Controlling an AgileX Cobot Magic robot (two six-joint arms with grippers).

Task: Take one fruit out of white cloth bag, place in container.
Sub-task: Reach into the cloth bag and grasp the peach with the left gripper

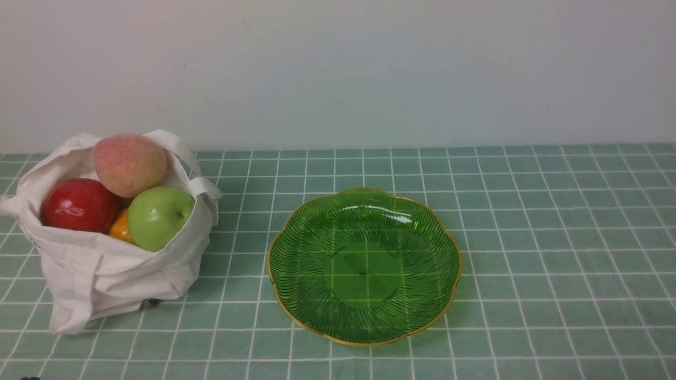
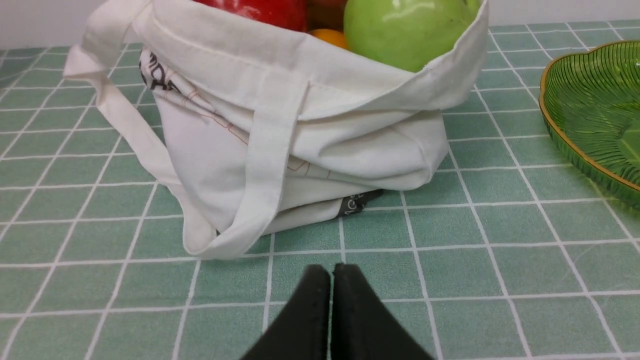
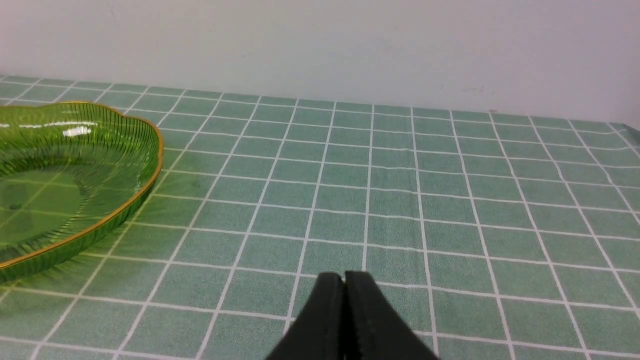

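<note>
We see the peach (image 1: 129,163) on top in the cloth bag (image 1: 105,269), near the green dish (image 1: 364,264). Our left tool (image 2: 331,272) and right tool (image 3: 344,280) both sit with tips pressed together.

We noted lettering only on the white cloth bag (image 2: 350,130). In the left wrist view, dark print (image 2: 159,75) sat on a folded panel near one strap. The fold cut the letters off, and we could read no word. A small black tag (image 2: 356,202) at the bag's bottom edge carried pale characters, too small and creased to make out. In the front view it was only a dark speck.
</note>
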